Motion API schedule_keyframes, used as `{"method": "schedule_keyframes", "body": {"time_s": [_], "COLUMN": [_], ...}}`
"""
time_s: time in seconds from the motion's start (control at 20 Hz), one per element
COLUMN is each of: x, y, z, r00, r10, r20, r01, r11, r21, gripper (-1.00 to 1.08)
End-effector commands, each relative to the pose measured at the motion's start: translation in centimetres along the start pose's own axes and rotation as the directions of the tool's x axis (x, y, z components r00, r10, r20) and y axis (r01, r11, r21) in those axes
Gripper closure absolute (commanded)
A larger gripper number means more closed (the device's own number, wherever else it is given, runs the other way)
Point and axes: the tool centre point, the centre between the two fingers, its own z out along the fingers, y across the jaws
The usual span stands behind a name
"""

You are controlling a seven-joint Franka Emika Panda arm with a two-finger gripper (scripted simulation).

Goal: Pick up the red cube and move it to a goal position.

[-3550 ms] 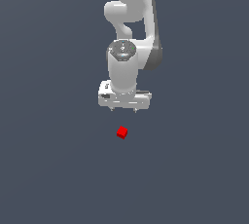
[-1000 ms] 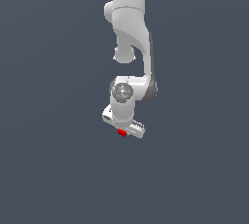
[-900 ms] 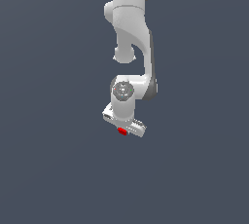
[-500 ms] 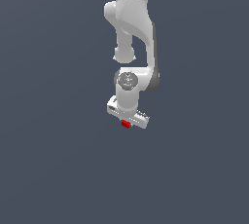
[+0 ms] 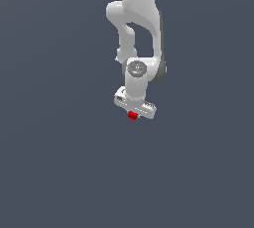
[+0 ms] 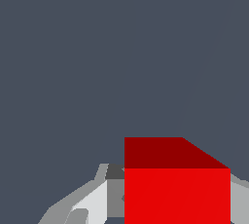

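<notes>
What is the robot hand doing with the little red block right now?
Hand shut on the red cube. Cube sits between the fingers in the wrist view. Nothing else visible nearby.

arm [image 5: 136,14]: glossy white, fat rounded links, smooth shell
wrist joint [image 5: 136,68]: grey round cap with a darker ring, dark band behind it
gripper [image 5: 133,113]: wide white bar body with grey edges
fingers [image 6: 92,203]: light grey and white, blocky, darker grey inner faces

A plain dark grey-blue surface [image 5: 54,162] is seen throughout. A faint diagonal line can be made out.
</notes>
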Motion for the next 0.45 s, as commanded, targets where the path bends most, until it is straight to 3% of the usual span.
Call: {"method": "schedule_keyframes", "body": {"time_s": [0.0,0.4], "x": [-1.0,-2.2], "y": [0.0,0.0], "z": [-0.3,-0.7], "r00": [1.000,1.000], "r10": [0.000,0.000], "r20": [-0.001,-0.001], "r01": [0.000,0.000], "r11": [1.000,1.000], "r21": [0.000,0.000], "gripper": [1.08,1.08]}}
